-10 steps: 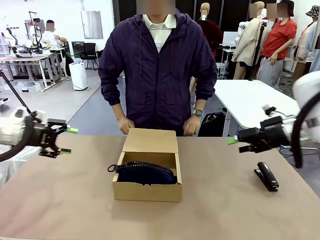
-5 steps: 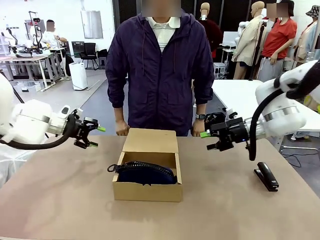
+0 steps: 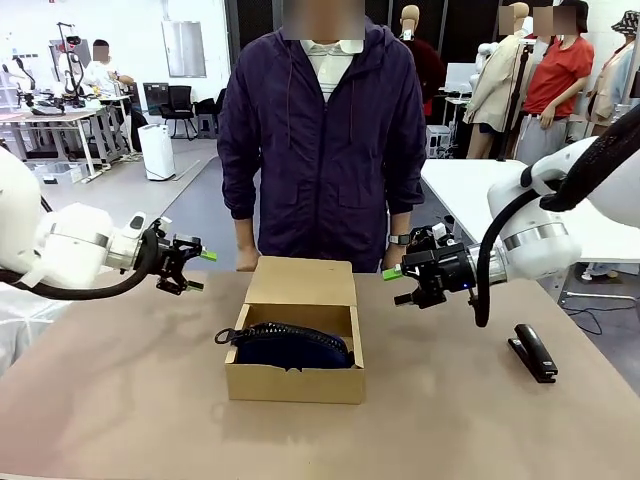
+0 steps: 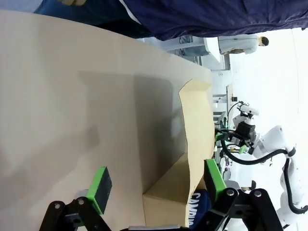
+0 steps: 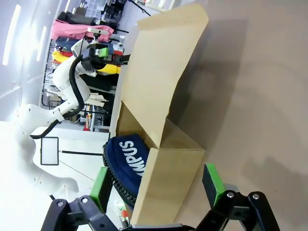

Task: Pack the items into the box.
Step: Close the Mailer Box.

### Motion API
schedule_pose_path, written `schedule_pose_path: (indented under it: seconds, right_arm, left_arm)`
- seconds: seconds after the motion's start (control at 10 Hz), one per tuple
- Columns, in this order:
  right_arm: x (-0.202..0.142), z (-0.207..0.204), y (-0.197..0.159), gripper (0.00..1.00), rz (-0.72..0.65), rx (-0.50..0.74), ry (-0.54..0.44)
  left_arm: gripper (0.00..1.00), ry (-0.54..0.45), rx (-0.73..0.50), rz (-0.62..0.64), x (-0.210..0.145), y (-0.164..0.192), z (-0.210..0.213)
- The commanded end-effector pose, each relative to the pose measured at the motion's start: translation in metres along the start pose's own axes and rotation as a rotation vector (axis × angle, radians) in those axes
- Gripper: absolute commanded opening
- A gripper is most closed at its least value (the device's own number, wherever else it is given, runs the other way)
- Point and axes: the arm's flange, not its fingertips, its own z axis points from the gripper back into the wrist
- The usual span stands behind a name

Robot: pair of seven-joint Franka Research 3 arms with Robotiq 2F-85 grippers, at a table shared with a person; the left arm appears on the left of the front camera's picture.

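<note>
As your left gripper hangs above the surface, its jaws stand wide apart and nothing is between them. It points toward the box from the robot's left side, near the lid flap but apart from it. Your right gripper is spread just as wide and is also empty; it hangs on the other side of the flap, at about the same height. The box sits in the middle of the surface with the flap raised at its far side. You see the navy pouch lying inside it, with the black loop over the left wall. A black stapler lies well to the right.
</note>
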Motion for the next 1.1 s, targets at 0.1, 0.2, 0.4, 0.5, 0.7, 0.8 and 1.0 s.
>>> schedule_pose_path:
  seconds: [0.1,0.2,0.4,0.5,0.7,0.8,1.0]
  right_arm:
    - [0.025,-0.020,-0.007,1.00,-0.046,0.024,-0.039]
    - [0.034,-0.029,-0.011,1.00,-0.086,0.048,-0.061]
    - [0.052,-0.049,-0.023,1.00,-0.182,0.063,-0.103]
    - [0.063,-0.059,-0.026,1.00,-0.198,0.066,-0.111]
    - [0.082,-0.083,-0.032,1.00,-0.252,0.070,-0.064]
    - [0.088,-0.090,-0.036,1.00,-0.266,0.081,-0.052]
    - [0.090,-0.100,-0.038,1.00,-0.272,0.101,-0.022]
  left_arm:
    - [1.00,0.084,-0.173,-0.028,0.026,0.005,-0.023]
    - [1.00,0.103,-0.234,-0.056,0.040,0.006,-0.030]
    - [1.00,0.197,-0.322,-0.112,0.049,0.005,-0.045]
    - [1.00,0.238,-0.369,-0.138,0.051,0.004,-0.054]
    - [1.00,0.357,-0.425,-0.142,0.051,0.000,-0.077]
    - [1.00,0.426,-0.435,-0.121,0.051,-0.001,-0.088]
    - [1.00,0.514,-0.407,-0.080,0.049,-0.004,-0.105]
